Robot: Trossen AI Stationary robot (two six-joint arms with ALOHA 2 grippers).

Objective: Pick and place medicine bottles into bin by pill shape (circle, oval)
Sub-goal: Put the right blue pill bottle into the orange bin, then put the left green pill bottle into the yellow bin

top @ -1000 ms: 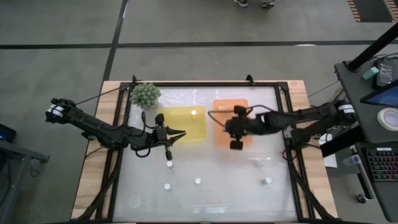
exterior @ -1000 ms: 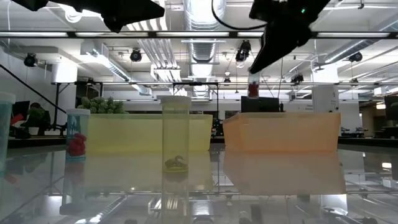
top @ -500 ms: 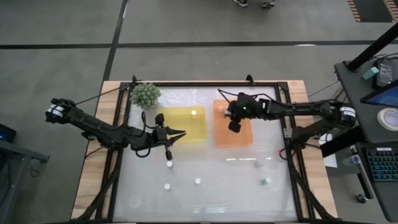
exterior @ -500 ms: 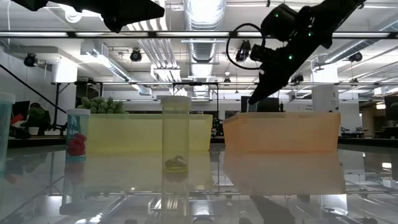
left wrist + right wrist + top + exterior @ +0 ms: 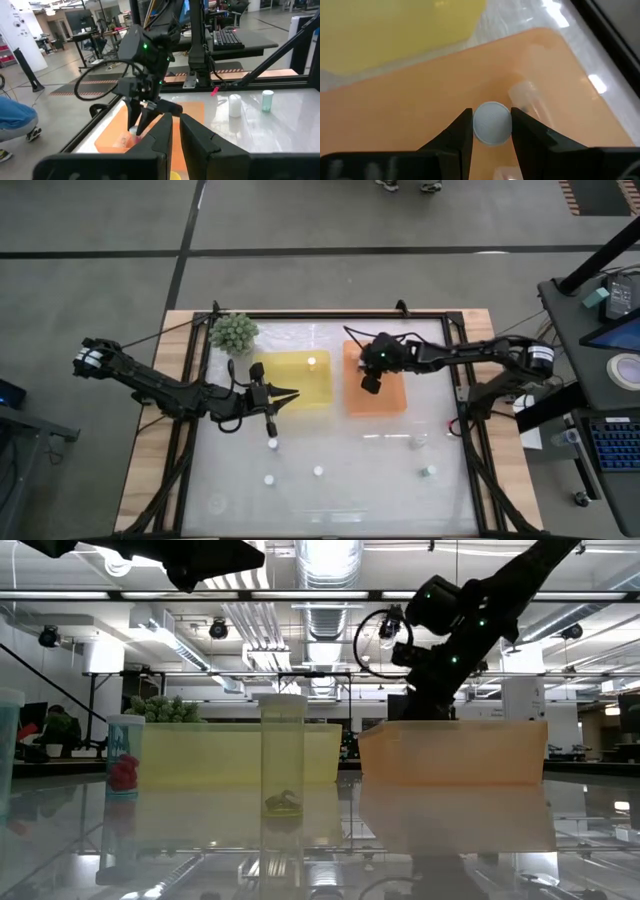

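My right gripper (image 5: 370, 383) reaches down into the orange tray (image 5: 392, 398) and is shut on a small clear medicine bottle with a white cap (image 5: 492, 123). Another bottle (image 5: 526, 96) lies on its side on the tray floor beside it. My left gripper (image 5: 290, 394) hovers shut and empty over the near edge of the yellow tray (image 5: 300, 380), which holds one bottle (image 5: 311, 361). Several bottles stand upright on the table nearer the front (image 5: 272, 445) (image 5: 318, 471) (image 5: 428, 472). My right gripper pinches the bottle between its two fingers at the white cap (image 5: 480, 126), one finger on each side. The fingers come from above, slanting down into the orange tray. The cap faces up toward the wrist. Whether the bottle's base rests on the tray floor is hidden by the cap.
A green spiky plant (image 5: 233, 331) stands at the far left corner. The two trays sit side by side in the far half of the table. In the low view, bottles (image 5: 283, 780) (image 5: 124, 755) stand in front of the yellow tray.
My right gripper has carried the bottle from above the orange tray's near edge toward the table's far edge and slightly left. It has gone down behind the tray's wall and has tipped.
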